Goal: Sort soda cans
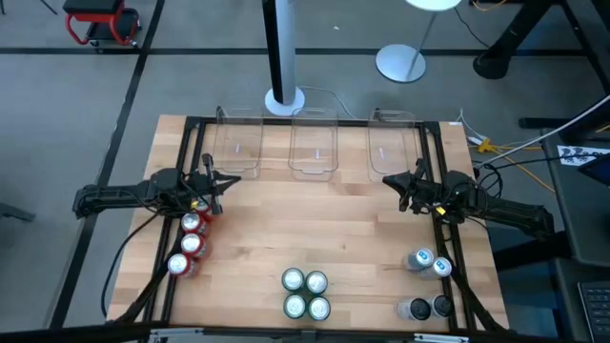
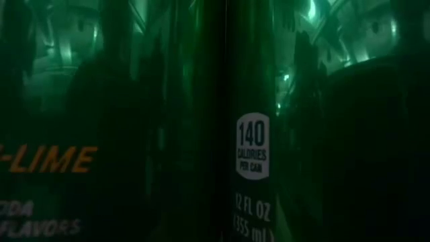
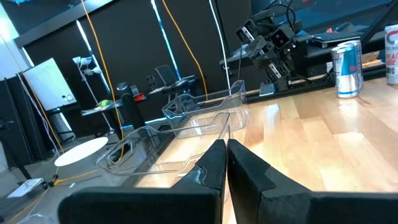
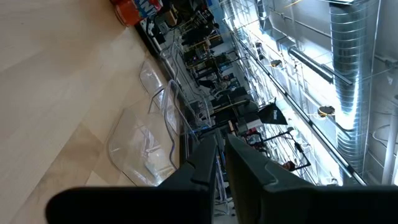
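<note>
While both pincers, left pincer (image 1: 212, 183) and right pincer (image 1: 408, 187), rest pressed together and empty, opening one squarely above a red can (image 1: 192, 245) probably suits best.

wooden table (image 1: 353, 219), soda cans (image 1: 305, 293), clear bins (image 1: 314, 148)

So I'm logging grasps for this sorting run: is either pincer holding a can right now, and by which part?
Nothing is held. The left pincer and right pincer are both shut on nothing, near the clear bins, away from the green cans.
</note>
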### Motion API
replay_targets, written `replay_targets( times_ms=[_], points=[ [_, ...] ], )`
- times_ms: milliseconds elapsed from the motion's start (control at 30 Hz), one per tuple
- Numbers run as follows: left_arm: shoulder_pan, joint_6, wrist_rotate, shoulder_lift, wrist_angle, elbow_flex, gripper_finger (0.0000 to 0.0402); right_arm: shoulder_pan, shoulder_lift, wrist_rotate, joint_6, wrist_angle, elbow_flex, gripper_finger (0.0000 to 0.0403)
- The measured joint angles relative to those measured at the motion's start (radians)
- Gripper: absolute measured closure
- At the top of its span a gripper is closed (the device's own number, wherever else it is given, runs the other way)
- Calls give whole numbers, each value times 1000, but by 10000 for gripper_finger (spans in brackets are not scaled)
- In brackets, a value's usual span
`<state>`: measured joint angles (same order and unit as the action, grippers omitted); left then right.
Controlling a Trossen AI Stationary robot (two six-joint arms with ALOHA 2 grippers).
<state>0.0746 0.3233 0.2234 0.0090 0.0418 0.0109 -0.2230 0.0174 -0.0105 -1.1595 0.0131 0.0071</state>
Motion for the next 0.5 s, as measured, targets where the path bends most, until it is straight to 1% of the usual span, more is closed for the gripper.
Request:
replay_targets(
  times_ms=[67,200,333,500],
  points=[
    [0,-40,0,0,1,0,394,0,0,0,0,0,0,366],
    [0,-215,-1,0,2,0,394,0,0,0,0,0,0,366],
    [0,-321,-2,0,24,0,394,0,0,0,0,0,0,366],
    [0,-341,-2,0,69,0,394,0,0,0,0,2,0,366]
  ],
)
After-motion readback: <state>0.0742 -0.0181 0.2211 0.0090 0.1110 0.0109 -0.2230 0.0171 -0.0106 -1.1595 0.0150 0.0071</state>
